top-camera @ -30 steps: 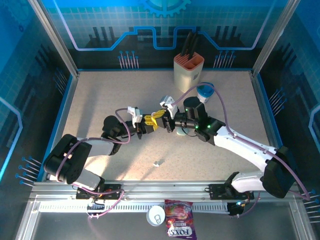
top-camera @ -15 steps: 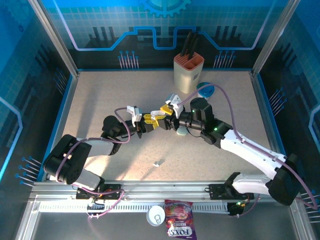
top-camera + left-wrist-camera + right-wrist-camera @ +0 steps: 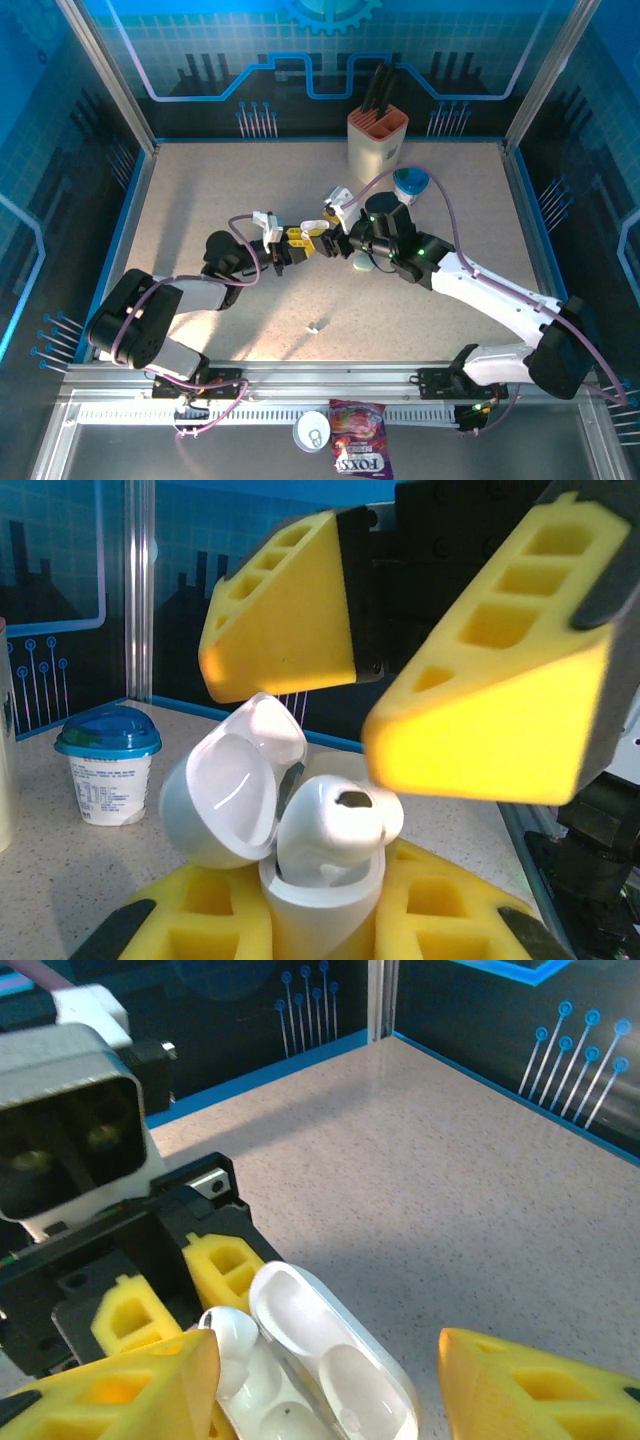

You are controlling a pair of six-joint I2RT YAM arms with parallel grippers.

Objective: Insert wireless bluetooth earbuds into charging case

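One earbud (image 3: 335,825) at case (image 3: 318,920) rim, right pincer (image 3: 328,1355) parted

Glossy white plastic case (image 3: 225,800), matt speckled table (image 3: 200,190)

Speckled beige tabletop (image 3: 190,190), blue circuit-patterned walls (image 3: 250,40), aluminium corner posts (image 3: 105,72), metal rail (image 3: 330,372) along near edge

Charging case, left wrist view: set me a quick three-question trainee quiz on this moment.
1. True or false: the charging case has its lid shut.
2. Which gripper clamps the case? A) left gripper B) right gripper
3. Fill in: an earbud sits in the case, and the right gripper's jaws above it stand ____.
Key: 1 false, the lid stands open. 2 A. 3 open.
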